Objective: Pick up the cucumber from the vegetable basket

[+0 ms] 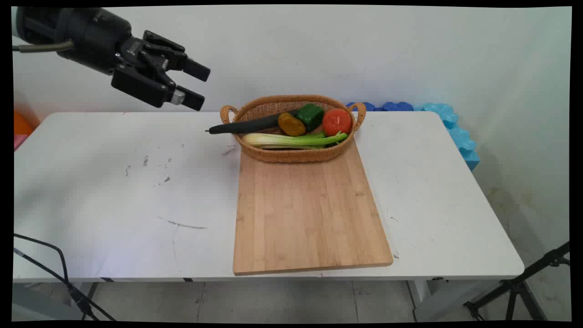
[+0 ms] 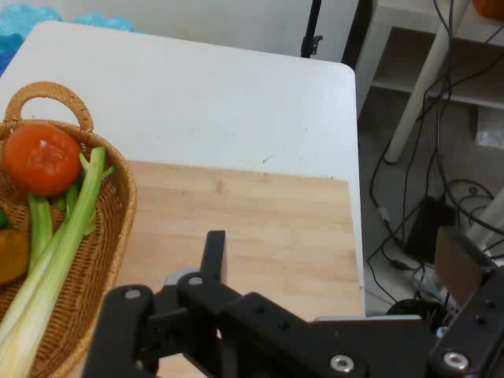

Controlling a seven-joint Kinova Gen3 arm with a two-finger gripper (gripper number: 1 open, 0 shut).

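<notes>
My black gripper hangs open and holds nothing, high above the table's far left, well left of the wicker basket. The basket stands at the far end of a wooden cutting board. In it lie a red tomato, a green pepper, a brownish-yellow potato, a celery stalk and a dark cucumber whose tip sticks out over the left rim. The hand view shows the basket, the tomato, the celery and the board beyond one finger.
The white table carries scuff marks on its left half. Blue foam pieces lie behind the far right corner. A tripod leg stands on the floor at right, and cables hang at the near left.
</notes>
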